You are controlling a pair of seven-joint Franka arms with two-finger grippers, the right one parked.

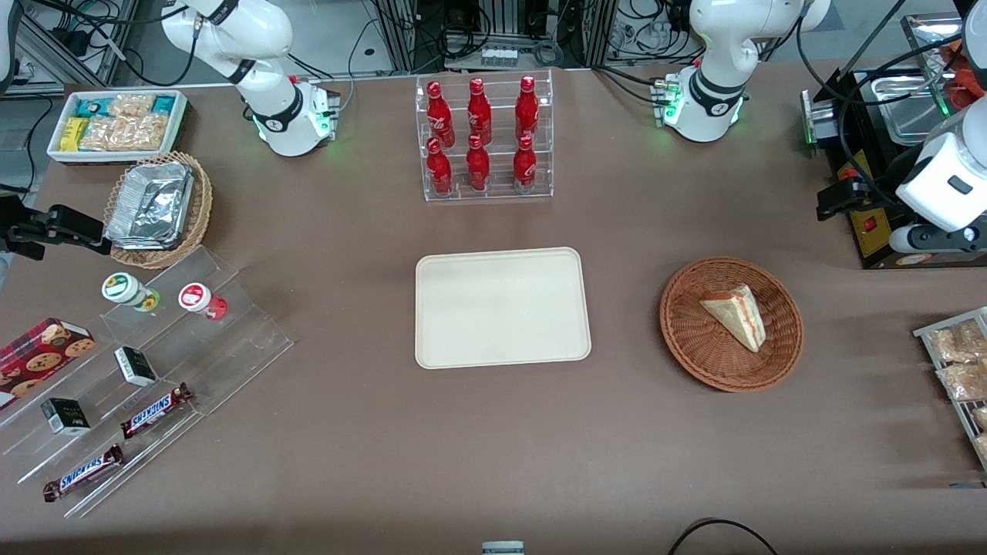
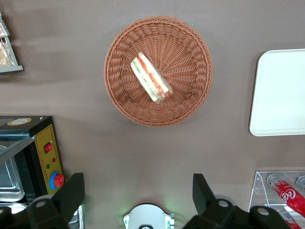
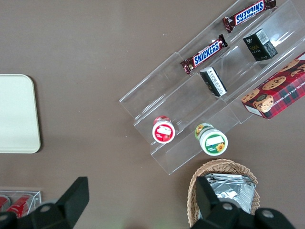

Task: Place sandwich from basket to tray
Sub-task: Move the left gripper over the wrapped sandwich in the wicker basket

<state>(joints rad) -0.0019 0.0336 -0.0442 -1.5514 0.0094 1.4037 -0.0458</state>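
The sandwich (image 1: 736,314) (image 2: 151,78), a pale wedge with red and green filling, lies in the round reddish-brown wicker basket (image 1: 694,362) (image 2: 190,100). The cream rectangular tray (image 1: 501,308) (image 2: 281,90) sits bare beside the basket, toward the parked arm's end of the table. My gripper (image 1: 837,199) (image 2: 138,183) hangs high above the table, farther from the front camera than the basket and next to a black appliance. Its fingers (image 2: 71,191) are spread wide open with only bare tabletop between them. It touches neither the basket nor the sandwich.
A clear rack of red bottles (image 1: 486,139) (image 2: 286,193) stands farther from the front camera than the tray. A black appliance with a yellow panel (image 1: 871,223) (image 2: 45,152) is close to my gripper. A wire rack of snack bags (image 1: 956,362) sits at the working arm's table end.
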